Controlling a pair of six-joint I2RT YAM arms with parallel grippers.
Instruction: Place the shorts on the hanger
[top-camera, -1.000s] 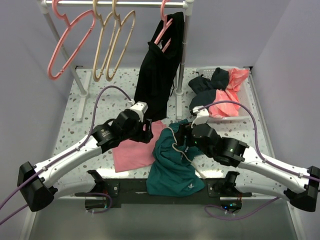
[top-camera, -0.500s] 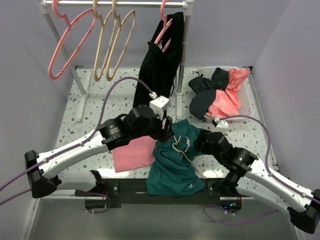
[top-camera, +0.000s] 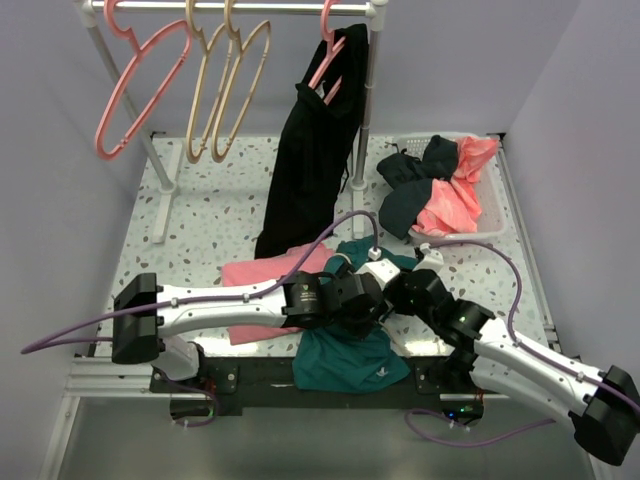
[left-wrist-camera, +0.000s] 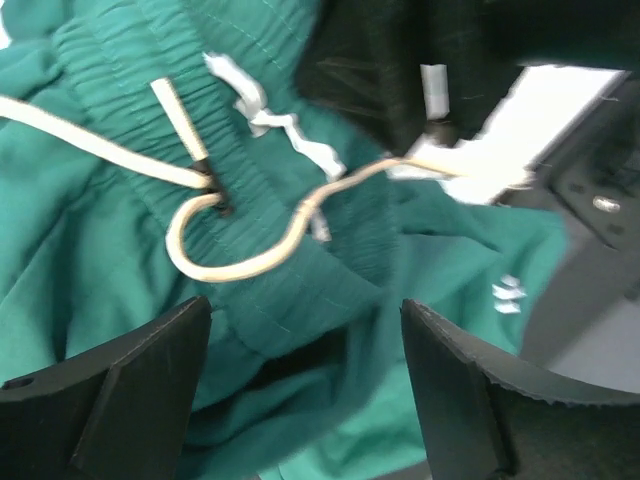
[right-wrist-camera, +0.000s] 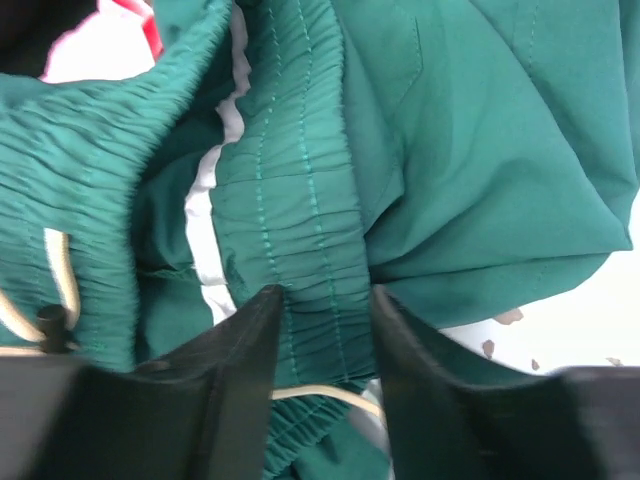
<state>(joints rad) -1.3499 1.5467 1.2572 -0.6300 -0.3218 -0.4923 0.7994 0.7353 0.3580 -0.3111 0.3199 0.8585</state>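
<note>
— At the near edge of the surface (top-camera: 200, 220), where are your jaws and the shorts (top-camera: 345, 362)?

— The left set is still well above and the right set down at the shorts, which lie bunched there, partly over a flat pink cloth (top-camera: 262, 272). My left jaws stand wide: the two fingers (left-wrist-camera: 130, 390) are far apart and hold nothing, with the waistband and the white drawstring (left-wrist-camera: 250, 265) just beyond them.

— And the right?

— Narrow. The ribbed waistband (right-wrist-camera: 310, 230) runs between my right fingers (right-wrist-camera: 240, 360), but they are still open, so I am not pinching the shorts yet.

— The hanger?

— The hanger (top-camera: 205, 95), one of a tan pair, hangs on the rail (top-camera: 250, 7) at the far left, well apart from the shorts.

— Any containers?

— One white basket (top-camera: 497, 205) at the far right, holding dark clothes (top-camera: 405, 195) and a coral garment (top-camera: 450, 212) heaped together.
</note>
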